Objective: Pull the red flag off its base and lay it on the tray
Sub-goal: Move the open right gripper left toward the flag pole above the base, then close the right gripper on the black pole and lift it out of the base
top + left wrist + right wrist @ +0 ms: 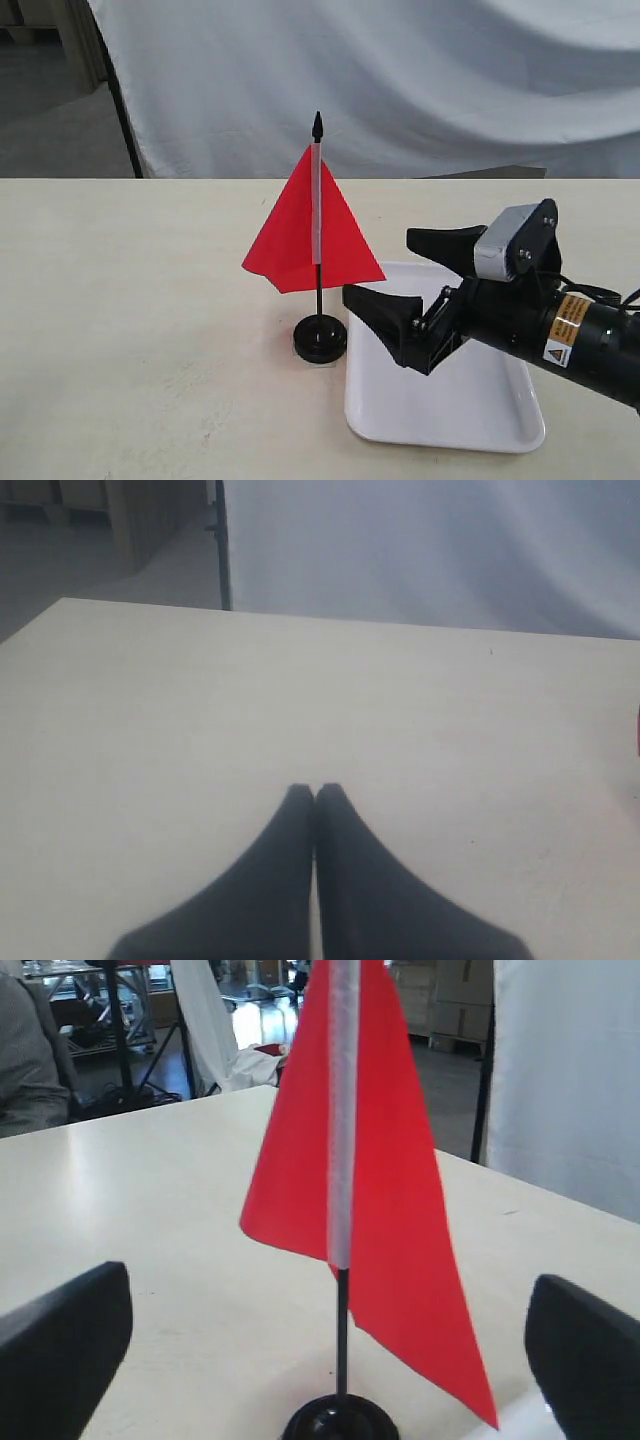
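On the bench (pixel 120 330), flag (pixel 300 235) is standing socketed in its base (pixel 320 340), tray (pixel 450 420) waiting, right end effector (pixel 380 265) gaping toward it, left end effector (pixel 315 792) sitting clenched.

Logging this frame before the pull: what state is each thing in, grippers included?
red flag: upright, pole in the base.
base: on the table beside the tray.
tray: flat, no flag on it.
right gripper: open, facing the flag.
left gripper: shut, empty.
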### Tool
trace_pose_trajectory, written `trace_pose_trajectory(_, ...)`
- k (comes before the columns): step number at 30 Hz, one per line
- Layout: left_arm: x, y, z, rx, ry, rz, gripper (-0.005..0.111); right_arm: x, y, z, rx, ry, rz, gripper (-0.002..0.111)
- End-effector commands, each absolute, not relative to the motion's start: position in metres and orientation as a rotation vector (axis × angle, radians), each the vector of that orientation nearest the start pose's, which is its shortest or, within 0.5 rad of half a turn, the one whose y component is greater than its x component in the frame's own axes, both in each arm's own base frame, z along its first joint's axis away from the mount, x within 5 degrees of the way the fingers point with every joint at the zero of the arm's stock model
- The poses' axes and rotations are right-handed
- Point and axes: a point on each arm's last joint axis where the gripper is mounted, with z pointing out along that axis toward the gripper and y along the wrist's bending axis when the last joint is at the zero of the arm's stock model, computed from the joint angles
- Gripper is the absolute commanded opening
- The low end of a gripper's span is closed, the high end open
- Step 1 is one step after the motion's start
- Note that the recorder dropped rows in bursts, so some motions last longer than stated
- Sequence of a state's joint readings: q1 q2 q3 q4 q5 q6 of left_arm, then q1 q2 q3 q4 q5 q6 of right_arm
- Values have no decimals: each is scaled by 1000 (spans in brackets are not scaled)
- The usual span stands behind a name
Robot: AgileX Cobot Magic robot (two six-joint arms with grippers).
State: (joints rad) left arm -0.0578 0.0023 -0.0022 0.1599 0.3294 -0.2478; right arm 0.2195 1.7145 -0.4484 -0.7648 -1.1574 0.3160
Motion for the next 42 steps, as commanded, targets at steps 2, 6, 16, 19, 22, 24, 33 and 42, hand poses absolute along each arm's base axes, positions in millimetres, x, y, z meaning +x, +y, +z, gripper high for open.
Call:
trace_pose_trajectory(2, 54, 2, 185, -65, 1799, -59, 0, 263, 115, 166, -755, 1585, 630, 103)
trace_pose_trajectory(6, 54, 2, 185, -65, 1799, -59, 0, 282, 126, 164, -874, 1609, 689, 103)
trace_pose_trajectory(16, 54, 2, 185, -65, 1799, -59, 0, 308, 148, 158, -977, 1528, 862, 103)
trace_pose_trajectory(19, 54, 2, 185, -65, 1799, -59, 0, 317, 152, 152, -973, 1530, 882, 103)
trace_pose_trajectory(22, 54, 2, 185, -65, 1799, -59, 0, 321, 156, 145, -977, 1531, 900, 103)
trace_pose_trajectory(24, 54, 2, 185, -65, 1799, -59, 0, 320, 161, 142, -985, 1531, 913, 103)
trace_pose_trajectory(33, 54, 2, 185, -65, 1799, -59, 0, 317, 185, 146, -955, 1511, 921, 74)
trace_pose_trajectory(42, 54, 2, 185, -65, 1799, -59, 0, 320, 183, 141, -967, 1563, 852, -1)
